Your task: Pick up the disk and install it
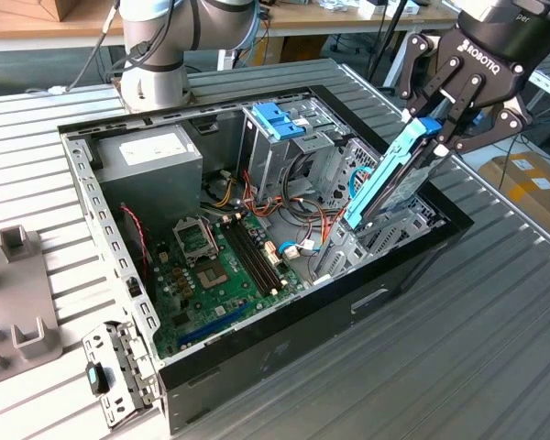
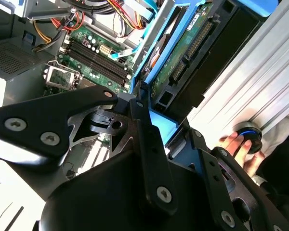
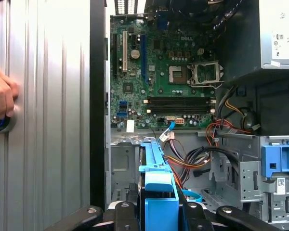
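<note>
Gripper (image 1: 435, 126) clamps the tilted disk (image 1: 387, 181) above the case (image 1: 284, 346); its lower end is hidden.

disk (image 1: 390, 183): bright blue carrier, dark grey-black drive inside it
gripper (image 1: 433, 126): black all over, silver screw heads
motherboard (image 1: 215, 275): green, dotted with silver and black parts
case (image 1: 284, 353): black rim, bare grey metal within
cage handle (image 1: 277, 119): that same bright blue
wires (image 1: 222, 192): red, orange, yellow
table (image 1: 458, 367): silver-grey, ribbed in straight lines
</note>
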Robot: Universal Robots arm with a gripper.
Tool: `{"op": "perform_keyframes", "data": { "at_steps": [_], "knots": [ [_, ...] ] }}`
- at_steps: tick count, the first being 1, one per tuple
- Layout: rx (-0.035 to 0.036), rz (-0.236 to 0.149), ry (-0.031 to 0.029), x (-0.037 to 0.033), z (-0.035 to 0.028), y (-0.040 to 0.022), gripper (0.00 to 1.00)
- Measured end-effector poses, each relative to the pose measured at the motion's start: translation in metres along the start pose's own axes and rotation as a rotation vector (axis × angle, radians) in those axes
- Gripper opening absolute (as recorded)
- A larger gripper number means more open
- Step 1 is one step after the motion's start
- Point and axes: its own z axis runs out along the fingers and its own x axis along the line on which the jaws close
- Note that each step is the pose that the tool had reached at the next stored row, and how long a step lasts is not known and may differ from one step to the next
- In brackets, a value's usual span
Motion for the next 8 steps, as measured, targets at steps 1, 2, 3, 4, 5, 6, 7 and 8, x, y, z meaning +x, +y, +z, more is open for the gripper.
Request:
{"op": "perform_keyframes", "data": {
  "at_steps": [1,2,3,4,5,6,7,8],
  "knots": [
    [0.0001,0.001,0.0000,0.0001,0.0007,-0.0015,0.37],
    [0.0001,0.001,0.0000,0.0001,0.0011,-0.0029,0.37],
    [0.0002,0.001,-0.0001,0.0001,0.0016,-0.0035,0.37],
    [0.0002,0.002,0.0000,0.0001,0.0019,-0.0038,0.37],
    [0.0002,0.003,0.0000,0.0002,0.0024,-0.0039,0.37],
    [0.0003,0.003,-0.0001,0.0002,0.0031,-0.0040,0.37],
    [0.0003,0.003,-0.0001,0.0003,0.0041,-0.0041,0.37],
    [0.0003,0.003,-0.0001,0.0004,0.0046,-0.0041,0.37]
  ]
}}
